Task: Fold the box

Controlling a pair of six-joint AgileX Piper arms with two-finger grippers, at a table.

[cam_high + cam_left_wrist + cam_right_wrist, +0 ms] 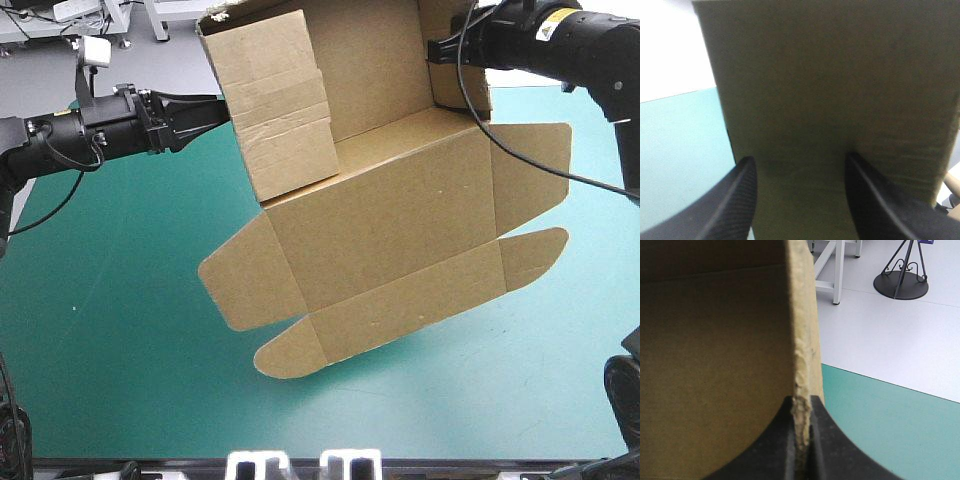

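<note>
The brown box (385, 200) hangs tilted above the teal-green table (100, 330) as a partly unfolded sheet. Its left wall is doubled over, and the lower flaps dangle toward the table's near side. My right gripper (436, 48) grips the sheet's upper right part; in the right wrist view the gripper (801, 402) is shut on the frayed edge of the board (715, 365). My left gripper (225, 110) reaches in level from the left, its tips at the doubled left wall. In the left wrist view it (800, 165) stands open, with the board face (830, 90) right ahead, filling the gap.
Bare teal-green cover (680, 150) lies under and around the hanging box, widest at the near left. The table's far edge (890, 385) runs just behind the right gripper. Part of the right arm (625, 400) stands at the table's near right edge.
</note>
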